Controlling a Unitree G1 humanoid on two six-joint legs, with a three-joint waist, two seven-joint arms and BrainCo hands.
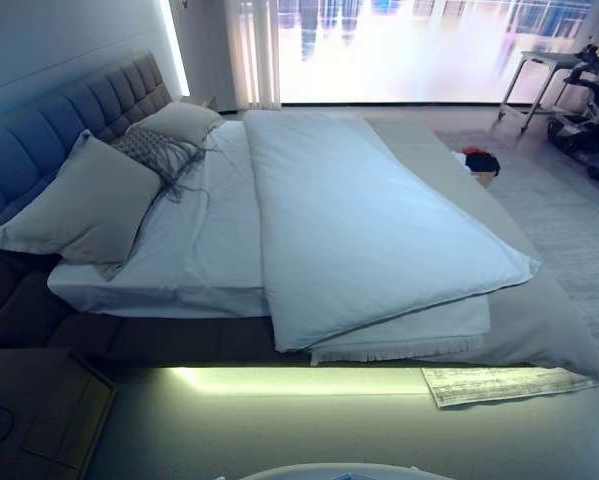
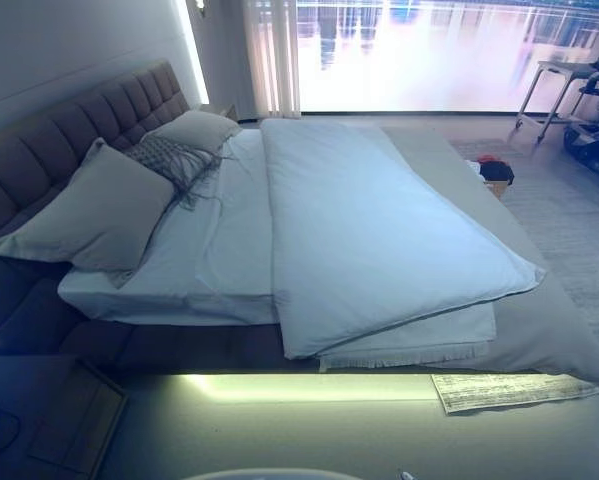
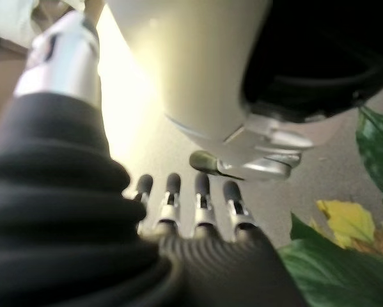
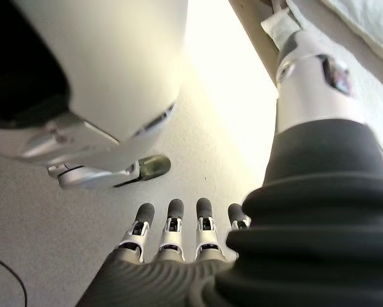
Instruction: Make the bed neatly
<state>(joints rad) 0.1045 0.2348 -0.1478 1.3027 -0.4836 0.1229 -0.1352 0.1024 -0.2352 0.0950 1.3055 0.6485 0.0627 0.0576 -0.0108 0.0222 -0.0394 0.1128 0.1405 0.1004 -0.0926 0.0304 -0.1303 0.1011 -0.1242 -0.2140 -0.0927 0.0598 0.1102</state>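
While empty, both hands [image 3: 197, 211] straight-fingered.

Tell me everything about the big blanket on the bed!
The duvet is pale, soft-looking cloth, lying flat but crooked on the bed. It runs from the far edge to the near one, folded over itself near the foot, where a lower layer peeks out. Its near corner hangs past the mattress side. It stops short of the pillows, leaving the sheet bare. Nothing rests on it, and neither hand touches it.

bed [image 1: 129, 340] cut off left, dark bundle [image 1: 479, 160] unclear
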